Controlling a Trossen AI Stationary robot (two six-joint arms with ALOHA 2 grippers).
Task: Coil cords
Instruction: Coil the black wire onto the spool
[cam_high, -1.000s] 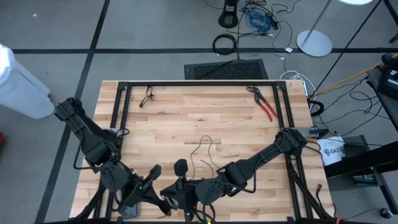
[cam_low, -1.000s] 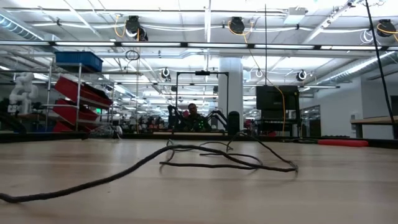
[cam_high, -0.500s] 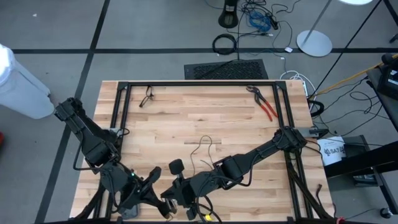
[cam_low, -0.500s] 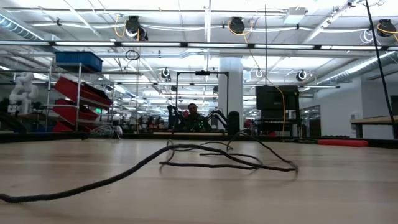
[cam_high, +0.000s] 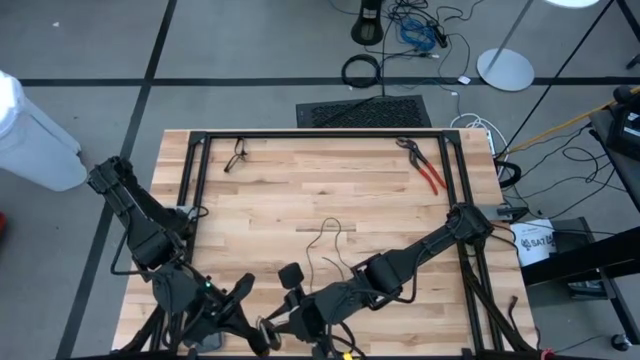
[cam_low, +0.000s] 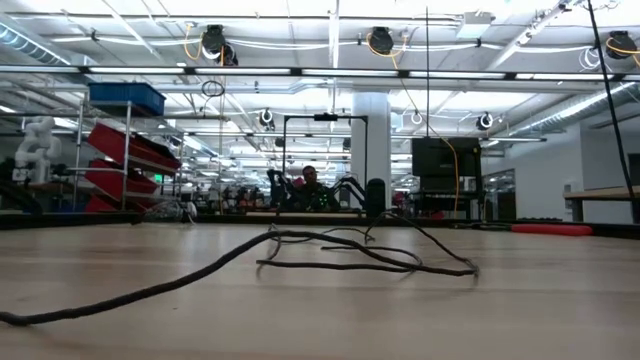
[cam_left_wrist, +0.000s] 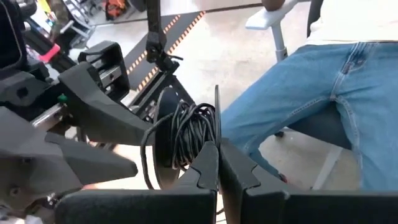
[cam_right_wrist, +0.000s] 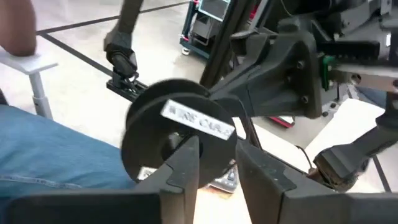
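Observation:
A thin black cord (cam_high: 330, 245) lies in loose loops on the wooden table, also seen in the low view (cam_low: 340, 262). Part of it is wound in coils (cam_left_wrist: 186, 134) on a black spool (cam_right_wrist: 177, 134) held in the air over the table, close to its near edge. My left gripper (cam_left_wrist: 219, 163) is shut on that spool. My right gripper (cam_right_wrist: 217, 165) stands open right in front of the spool's labelled face. In the high view both grippers meet at the near edge, left (cam_high: 258, 335) and right (cam_high: 290, 322). My left gripper pinches the thin rim of the spool's flange (cam_left_wrist: 216, 124) between its two fingers, coming at it nearly level. The spool is lifted clear of the table, its flanges upright and the coils beside the fingers. My right gripper has one finger (cam_right_wrist: 183, 163) in front of the spool's face; whether it touches, I cannot tell.
Red-handled pliers (cam_high: 428, 170) lie at the far right of the table, a small dark object (cam_high: 237, 155) at the far left. A black frame (cam_high: 320, 133) borders the table. A seated person in blue jeans (cam_left_wrist: 323, 93) is just beyond the near edge.
My right gripper has turned at the wrist beside the spool and shifted a little toward the near edge. My left gripper has rolled slightly with the spool. The cord on the table lies as before.

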